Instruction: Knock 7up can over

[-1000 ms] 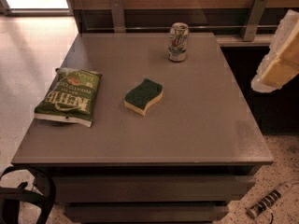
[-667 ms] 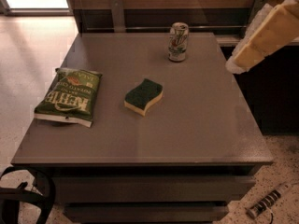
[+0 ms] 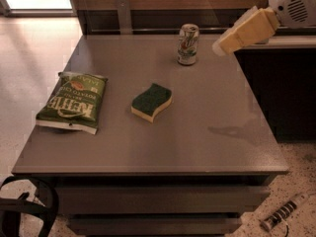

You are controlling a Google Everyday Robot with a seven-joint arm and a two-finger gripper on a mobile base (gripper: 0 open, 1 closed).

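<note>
**Pincer poised beside the upright can**

The broad grey-brown flat-topped desk (image 3: 207, 112) carries three things spread well apart, which leaves open room round each. The green crinkled Kettle chip bag (image 3: 73, 101) lies flat near the left edge. The green-and-yellow rectangular sponge (image 3: 151, 101) rests near the middle. Both seem to lie clear of any likely sweep, so neither should be disturbed. The small white-and-silver cylindrical 7up can (image 3: 188, 44), marked in green and red, stands upright near the far edge, right of centre, not yet toppled. The white arm housing (image 3: 294, 1) reaches in from the upper right corner, sloping down and leftward. Its cream-coloured pincer (image 3: 222, 46) hangs near the can's right side, apart from it. Whether the pincer is parted or closed I cannot tell
</note>
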